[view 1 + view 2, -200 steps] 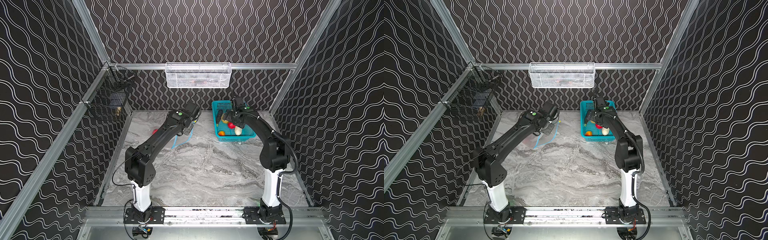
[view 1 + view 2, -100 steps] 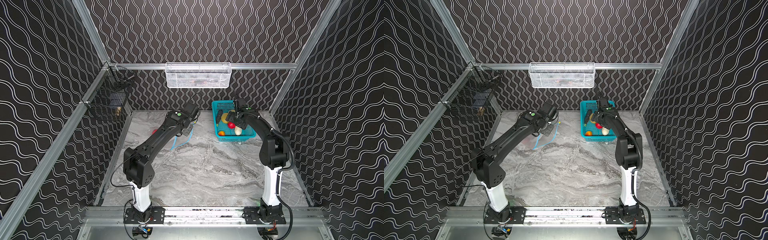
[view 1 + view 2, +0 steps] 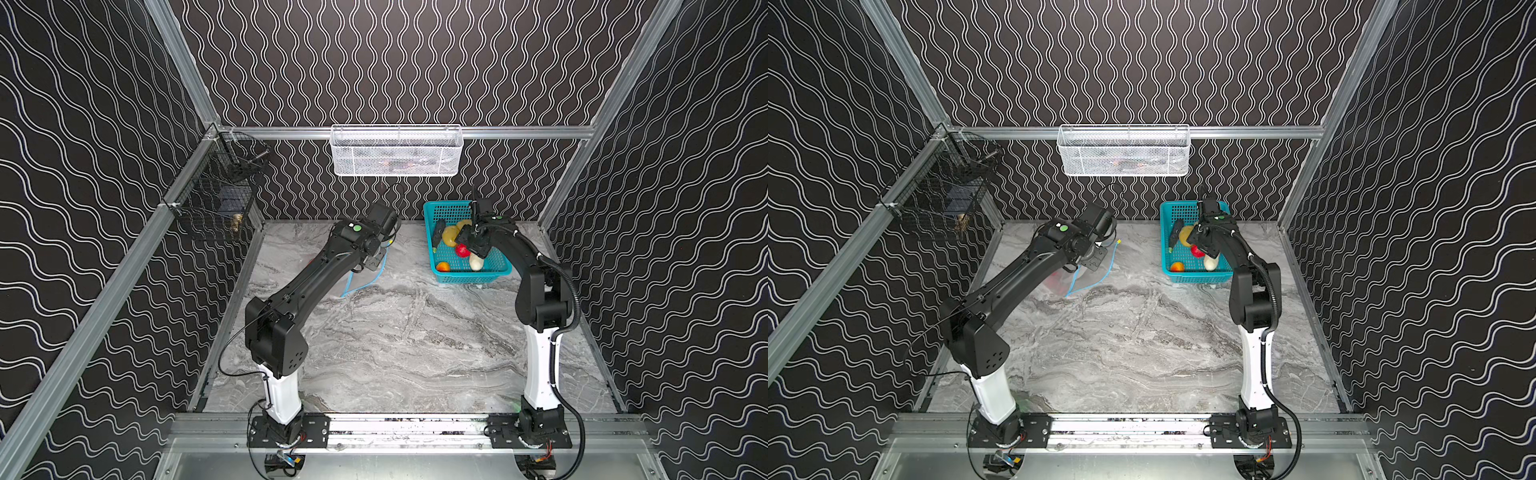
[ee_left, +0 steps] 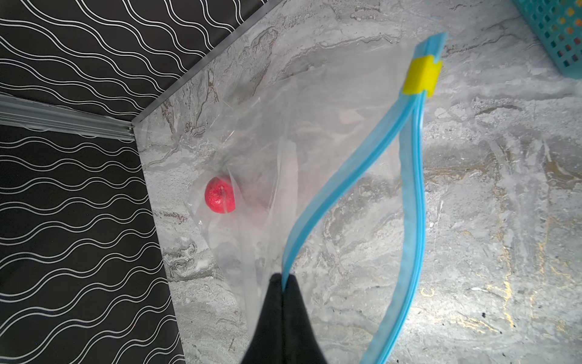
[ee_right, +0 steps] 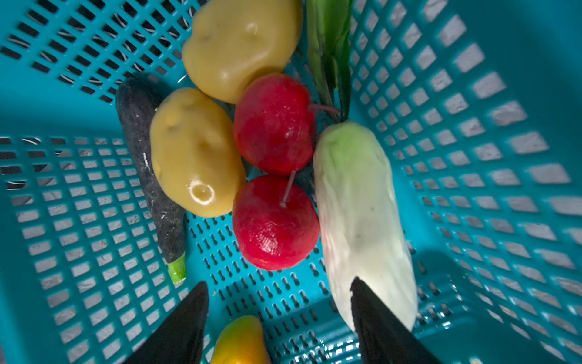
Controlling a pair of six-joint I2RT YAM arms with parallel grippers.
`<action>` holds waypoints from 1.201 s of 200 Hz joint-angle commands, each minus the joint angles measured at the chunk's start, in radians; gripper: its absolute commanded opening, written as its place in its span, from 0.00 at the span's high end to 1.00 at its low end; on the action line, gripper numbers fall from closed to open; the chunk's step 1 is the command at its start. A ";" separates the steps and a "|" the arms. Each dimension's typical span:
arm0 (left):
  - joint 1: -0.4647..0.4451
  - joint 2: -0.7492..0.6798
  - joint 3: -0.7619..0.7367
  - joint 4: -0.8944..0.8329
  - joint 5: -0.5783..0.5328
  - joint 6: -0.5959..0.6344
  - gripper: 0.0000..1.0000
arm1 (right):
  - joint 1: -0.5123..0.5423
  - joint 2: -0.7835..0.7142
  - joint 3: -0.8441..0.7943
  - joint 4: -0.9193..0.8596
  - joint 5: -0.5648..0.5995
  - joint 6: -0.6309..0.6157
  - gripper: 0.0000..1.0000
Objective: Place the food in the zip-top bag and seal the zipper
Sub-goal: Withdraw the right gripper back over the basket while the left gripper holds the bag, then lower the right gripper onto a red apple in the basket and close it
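The clear zip-top bag (image 4: 299, 110) lies near the far left corner of the marble worktop (image 3: 395, 332), with one red tomato (image 4: 220, 195) inside. The left gripper (image 4: 284, 277) is pressed together on the blue zipper (image 4: 340, 186), holding one lip up so the mouth gapes. The yellow slider (image 4: 422, 76) sits at the strip's end. By the far right corner, the right gripper (image 5: 278, 281) hangs spread, gripping nothing, inside a teal basket (image 5: 472, 126). Below it are two tomatoes (image 5: 275, 220), two potatoes (image 5: 195, 151), a radish (image 5: 359, 205), a cucumber (image 5: 148, 157) and an orange-yellow piece (image 5: 241, 340)
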 commanded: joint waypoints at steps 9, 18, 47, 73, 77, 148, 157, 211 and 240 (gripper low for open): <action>0.000 -0.009 -0.004 0.007 0.000 0.004 1.00 | -0.003 0.024 0.031 0.016 -0.024 0.024 0.29; 0.000 -0.010 -0.007 0.009 -0.003 0.005 1.00 | -0.005 0.033 0.038 0.016 -0.026 0.024 0.29; 0.000 -0.019 -0.011 0.010 0.004 0.005 1.00 | -0.011 0.061 0.063 0.005 -0.036 0.032 0.31; 0.000 -0.020 -0.015 0.013 0.005 0.005 1.00 | -0.014 0.071 0.063 0.020 -0.039 0.033 0.32; 0.000 -0.019 -0.016 0.013 0.003 0.006 1.00 | -0.014 0.075 0.066 0.019 -0.038 0.032 0.32; 0.000 -0.018 -0.017 0.015 -0.003 0.003 1.00 | -0.026 0.122 0.095 0.016 -0.052 0.035 0.33; 0.001 -0.018 -0.017 0.013 -0.001 0.003 1.00 | -0.028 0.129 0.096 0.016 -0.057 0.038 0.34; 0.000 -0.018 -0.016 0.013 -0.002 0.006 1.00 | -0.031 0.142 0.083 0.035 -0.065 0.045 0.34; 0.001 -0.020 -0.020 0.015 -0.006 0.006 1.00 | -0.033 0.148 0.077 0.039 -0.066 0.047 0.36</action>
